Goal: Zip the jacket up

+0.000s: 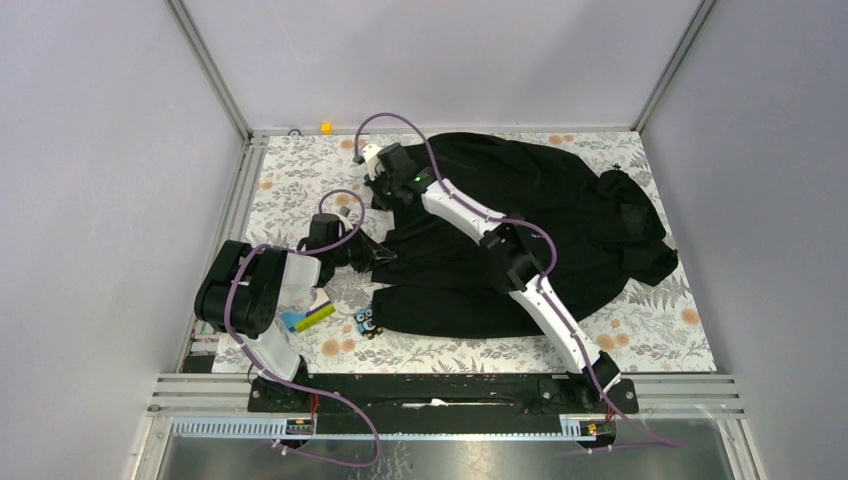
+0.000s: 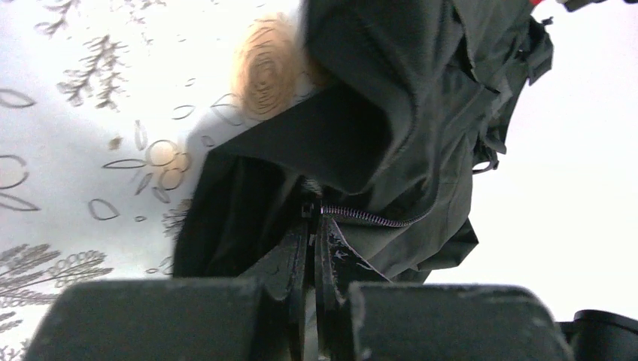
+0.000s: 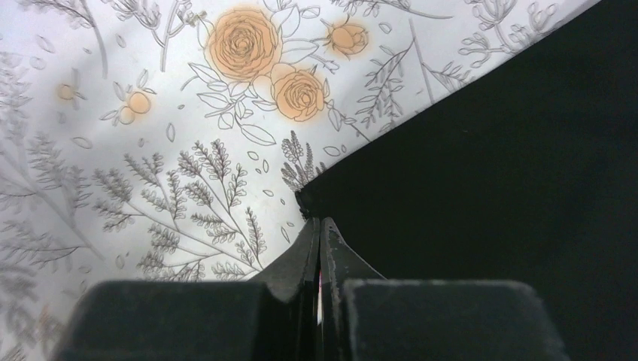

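Note:
The black jacket [image 1: 560,220] lies spread over the middle and right of the floral mat. My left gripper [image 1: 378,256] is at its near-left edge. In the left wrist view the gripper [image 2: 314,219] is shut on the zipper slider [image 2: 309,208], with the zipper teeth [image 2: 365,218] running off to the right through folded fabric [image 2: 406,98]. My right arm reaches across the jacket to its far-left edge. The right gripper [image 1: 380,190] [image 3: 319,222] is shut on the corner of the black fabric [image 3: 489,188], low over the mat.
The floral mat [image 1: 300,180] covers the table. A yellow-green and blue flat item [image 1: 306,318] and a small patterned object [image 1: 367,322] lie near the left arm's base. A small orange cube [image 1: 326,127] sits beyond the mat's far edge. Metal frame posts stand at the far corners.

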